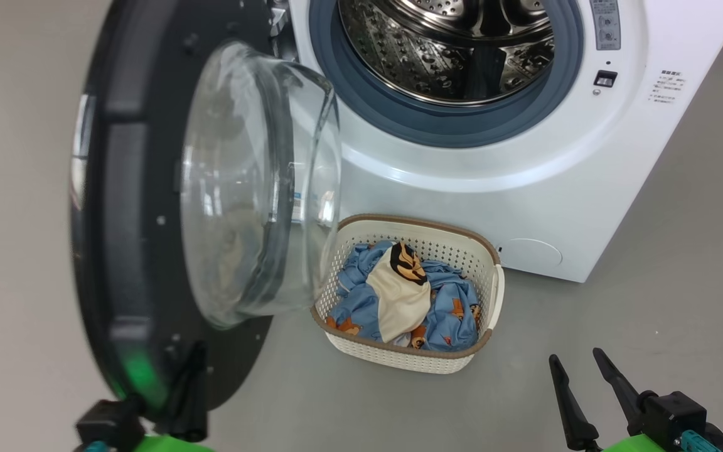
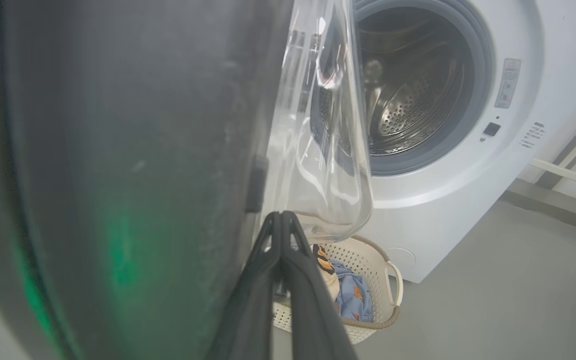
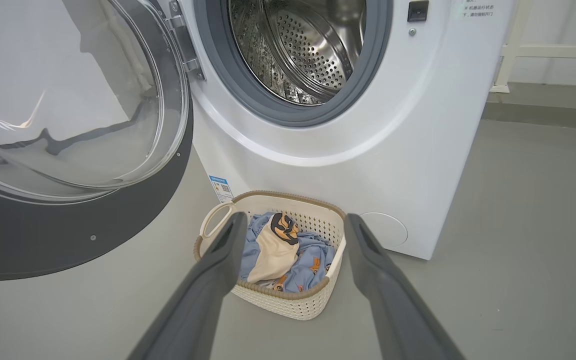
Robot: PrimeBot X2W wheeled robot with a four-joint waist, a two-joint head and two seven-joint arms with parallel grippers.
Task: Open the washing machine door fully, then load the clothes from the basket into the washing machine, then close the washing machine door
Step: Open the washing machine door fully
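The white washing machine point(image 1: 524, 188) stands with its steel drum point(image 1: 462, 50) exposed. Its door point(image 1: 123, 220) is swung out to the left, glass bowl point(image 1: 255, 188) facing the basket. My left gripper point(image 1: 197, 348) is shut and empty, its tips point(image 2: 282, 215) lying along the inner face of the door's black rim point(image 2: 118, 150). The cream basket point(image 1: 418, 223) sits on the floor before the machine, holding light-blue clothes point(image 1: 449, 307) and a cream piece point(image 1: 402, 295). My right gripper point(image 1: 575, 356) is open and empty, in front of the basket point(image 3: 288, 295) and clear of the clothes point(image 3: 313, 255).
Grey floor point(image 1: 681, 301) spreads around the basket and to the machine's right. A white rail frame point(image 3: 518, 50) runs along the wall right of the machine. The open door's lower edge point(image 3: 68, 235) hangs just left of the basket.
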